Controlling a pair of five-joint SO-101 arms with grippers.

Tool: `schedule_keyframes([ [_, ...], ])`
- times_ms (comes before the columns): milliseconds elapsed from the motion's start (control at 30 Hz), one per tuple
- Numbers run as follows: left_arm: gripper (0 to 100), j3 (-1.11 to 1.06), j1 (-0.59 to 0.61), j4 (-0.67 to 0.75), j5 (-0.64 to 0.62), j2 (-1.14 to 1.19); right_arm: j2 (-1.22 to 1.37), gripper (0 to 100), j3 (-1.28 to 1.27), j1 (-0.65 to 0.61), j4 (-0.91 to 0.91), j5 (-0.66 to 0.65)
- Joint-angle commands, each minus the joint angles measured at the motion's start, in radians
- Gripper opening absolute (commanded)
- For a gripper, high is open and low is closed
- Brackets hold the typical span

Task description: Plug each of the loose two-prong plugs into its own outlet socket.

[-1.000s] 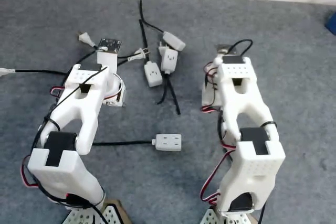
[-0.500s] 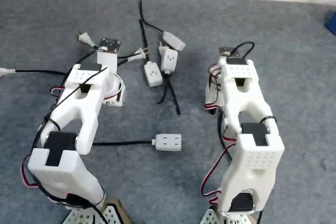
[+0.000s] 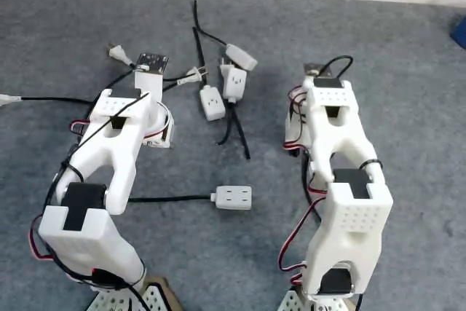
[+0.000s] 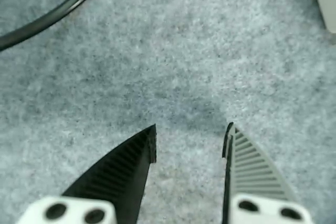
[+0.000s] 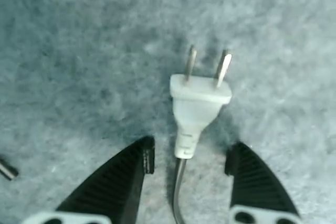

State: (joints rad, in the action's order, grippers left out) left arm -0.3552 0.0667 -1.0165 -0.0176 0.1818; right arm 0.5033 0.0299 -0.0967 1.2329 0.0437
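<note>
Two white arms stand side by side over the grey, carpet-like desk [image 3: 408, 71]. The right hand [image 5: 190, 153] is spread open low over the desk. A white two-prong plug [image 5: 199, 98] lies flat between its dark fingers [image 5: 126, 177] and touches neither. The prongs point away from the hand, and the plug's cord runs back between the fingers. The left hand [image 4: 190, 134] is open too, with bare desk between its fingers, and a black cord [image 4: 52, 11] crosses the surface ahead of it. In the high view, a white outlet socket [image 3: 231, 197] on a black cord lies between the two arms. Farther out, a second socket [image 3: 211, 102] and a third socket [image 3: 231, 81] lie side by side. A loose plug [image 3: 116, 52] rests beyond the left arm, and another loose plug [image 3: 193, 74] lies just beside the second socket.
</note>
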Motion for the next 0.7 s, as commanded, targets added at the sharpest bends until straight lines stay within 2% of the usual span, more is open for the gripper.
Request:
schedule_keyframes([
  [0,22,0.002,0.004,0.012,-0.005,-0.041,-0.001,13.1,0.044,-0.007,-0.087,-0.017],
  [400,22,0.001,0.004,0.012,-0.005,-0.041,0.001,11.6,0.039,-0.027,-0.165,-0.017],
  [667,22,0.001,0.004,0.012,-0.005,-0.039,-0.007,11.5,0.081,-0.061,-0.093,-0.017],
])
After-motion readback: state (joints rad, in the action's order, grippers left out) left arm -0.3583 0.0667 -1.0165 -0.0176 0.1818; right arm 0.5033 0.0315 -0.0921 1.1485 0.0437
